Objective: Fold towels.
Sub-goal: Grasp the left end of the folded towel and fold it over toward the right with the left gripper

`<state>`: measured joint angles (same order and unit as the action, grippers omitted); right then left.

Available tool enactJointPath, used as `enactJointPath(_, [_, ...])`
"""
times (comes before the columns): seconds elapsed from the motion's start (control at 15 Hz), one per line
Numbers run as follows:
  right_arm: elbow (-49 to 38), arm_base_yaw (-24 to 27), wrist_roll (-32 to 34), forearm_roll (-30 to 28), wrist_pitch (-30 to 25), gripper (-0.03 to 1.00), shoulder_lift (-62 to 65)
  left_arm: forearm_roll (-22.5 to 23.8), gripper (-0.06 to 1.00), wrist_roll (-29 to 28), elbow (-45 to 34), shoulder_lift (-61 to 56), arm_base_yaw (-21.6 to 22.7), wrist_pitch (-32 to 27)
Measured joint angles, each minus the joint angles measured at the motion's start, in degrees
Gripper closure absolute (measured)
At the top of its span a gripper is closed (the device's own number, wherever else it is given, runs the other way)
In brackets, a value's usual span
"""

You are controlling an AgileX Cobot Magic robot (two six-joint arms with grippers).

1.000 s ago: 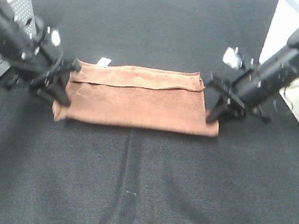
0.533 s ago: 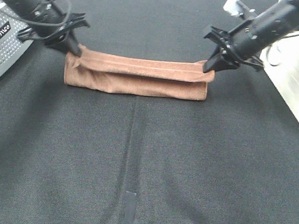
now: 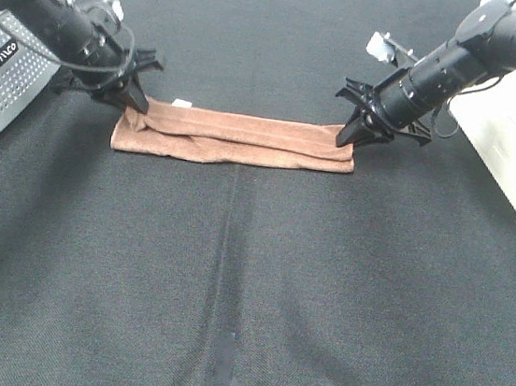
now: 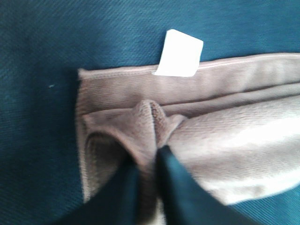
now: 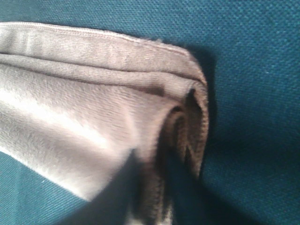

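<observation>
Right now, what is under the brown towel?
Only the black table cloth shows, running out from beneath the folded towel on every side. The towel's own layers cover the spot below, so anything else there cannot be seen.

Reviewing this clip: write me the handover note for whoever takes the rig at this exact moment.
Left tool: at the left end of the towel, fingers either side of a pinched ridge of cloth; gripped or released, cannot tell.
Right tool: at the right end, view blurred; cannot tell.
Towel: on the black table, a long narrow strip, white tag at its far left corner.
Done: lengthwise folds.
To do: probably free both tools, then fold the strip end to end.
</observation>
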<state>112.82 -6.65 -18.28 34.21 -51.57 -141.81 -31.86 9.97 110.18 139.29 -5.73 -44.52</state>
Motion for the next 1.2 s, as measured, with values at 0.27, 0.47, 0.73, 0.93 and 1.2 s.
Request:
enactJointPath(0.27, [2.52, 0.0, 0.0, -0.86, -1.6, 0.15, 0.17, 1.15, 0.1, -0.69, 4.3, 0.06, 0.11, -2.01])
enactJointPath(0.47, [2.58, 0.0, 0.0, -1.95, -2.18, 0.13, 0.92, 4.93, 0.06, -5.21, 4.64, 0.11, 0.11, -2.98])
enactJointPath(0.73, [2.58, 0.0, 0.0, -2.52, -2.18, 0.13, 0.92, 4.76, 0.06, -5.67, 4.64, 2.58, 0.29, -4.18])
enactJointPath(0.93, [2.64, 0.0, 0.0, -2.64, -2.18, 0.13, 0.92, 2.81, 0.1, -5.67, 4.93, 3.84, 0.11, -4.53])
enactJointPath(1.2, [2.64, 0.0, 0.0, -2.64, -2.18, 0.13, 0.92, 2.29, 0.35, -4.53, 4.93, 4.53, -1.66, -2.92])
